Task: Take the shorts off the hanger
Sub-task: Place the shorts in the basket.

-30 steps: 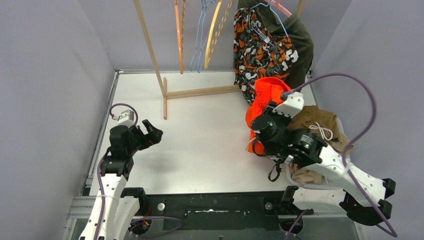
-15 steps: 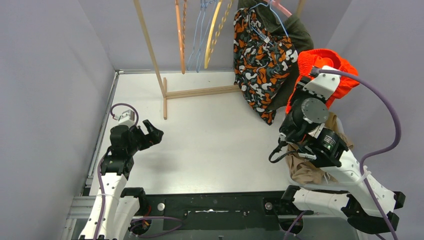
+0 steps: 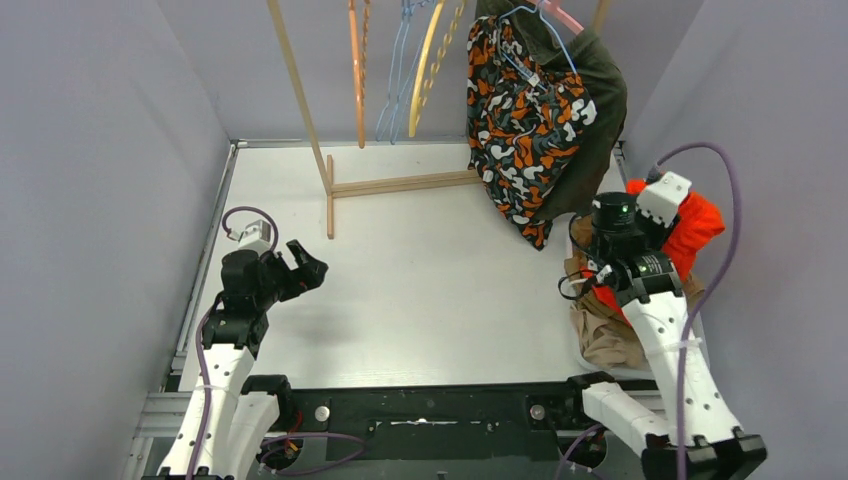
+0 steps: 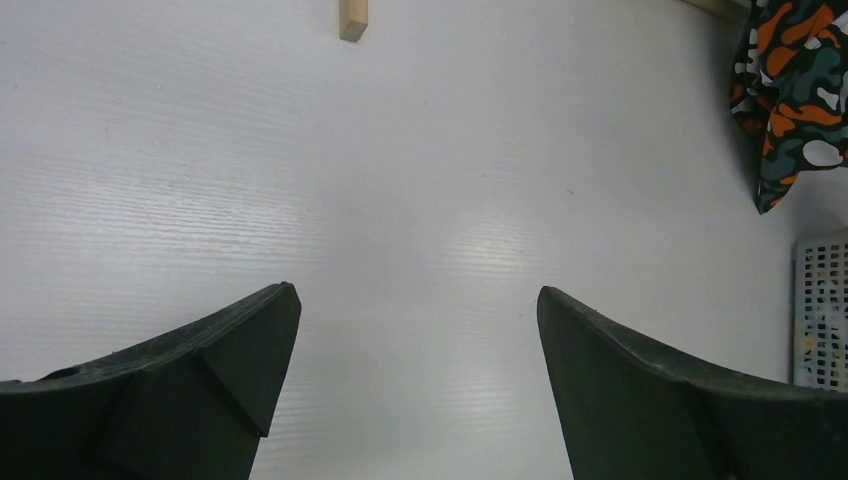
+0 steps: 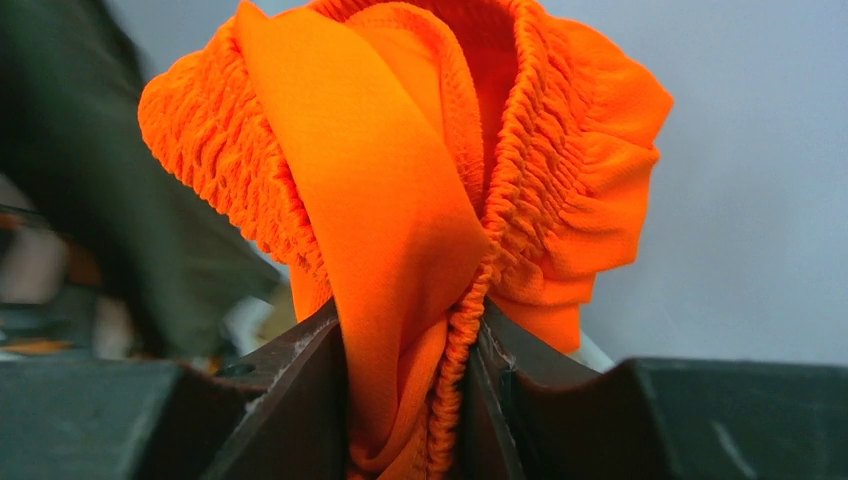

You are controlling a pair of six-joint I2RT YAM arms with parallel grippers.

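Note:
My right gripper (image 5: pixel 410 345) is shut on the gathered waistband of the bright orange-red shorts (image 5: pixel 420 170). In the top view it holds those orange-red shorts (image 3: pixel 697 225) at the right wall, above a pile of brown shorts (image 3: pixel 605 335). The orange-black-white camouflage shorts (image 3: pixel 525 110) hang on a blue hanger (image 3: pixel 535 22) at the back, and their lower corner also appears as camouflage cloth (image 4: pixel 795 90). Dark green shorts (image 3: pixel 602 85) hang just behind them. My left gripper (image 4: pixel 415 310) is open over bare table, seen from above as the left gripper (image 3: pixel 300 266) at the near left.
A wooden rack post (image 3: pixel 300 95) and its base bar (image 3: pixel 400 185) stand at the back. Orange (image 3: pixel 357 70), blue (image 3: pixel 395 85) and yellow (image 3: pixel 428 70) bare hangers hang there. A white basket (image 4: pixel 820 310) sits at the right under the pile.
The right arm carried the orange-red shorts from beside the rack over to the right wall above the pile. The left arm stayed still.

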